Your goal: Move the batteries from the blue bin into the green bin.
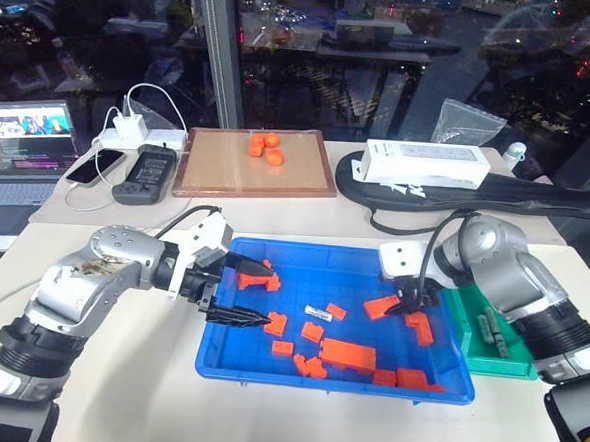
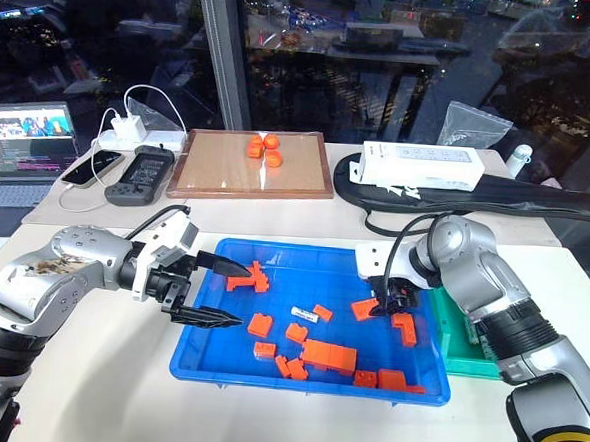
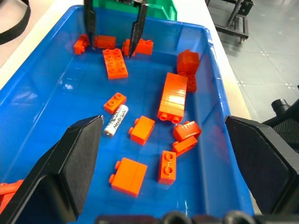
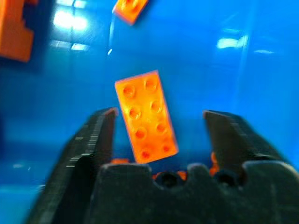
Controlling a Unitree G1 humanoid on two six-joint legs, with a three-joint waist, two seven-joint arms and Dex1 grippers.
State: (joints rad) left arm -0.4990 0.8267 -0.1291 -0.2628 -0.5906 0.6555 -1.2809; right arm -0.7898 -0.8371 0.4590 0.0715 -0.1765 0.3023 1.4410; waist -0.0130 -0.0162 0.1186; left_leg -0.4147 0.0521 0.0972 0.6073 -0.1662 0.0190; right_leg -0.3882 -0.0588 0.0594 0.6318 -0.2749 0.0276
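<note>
Orange blocks (image 1: 347,354) scattered in the blue bin (image 1: 266,372), one battery (image 1: 317,312) lying mid-bin, left end effector (image 1: 256,292) held wide over it, right end effector (image 1: 410,301) spread wide beside the green bin (image 1: 487,361).

— What sits at the back of the surface (image 1: 263,419)?
— A brown wooden-framed tray (image 1: 256,163) holding orange pieces (image 1: 265,146), with a white box (image 1: 426,165) on a long black bag (image 1: 497,198) to its right.
— And to its left?
— An open laptop (image 1: 19,149), a phone (image 1: 94,166), a black handset (image 1: 148,173) and a white charger (image 1: 132,128).
</note>
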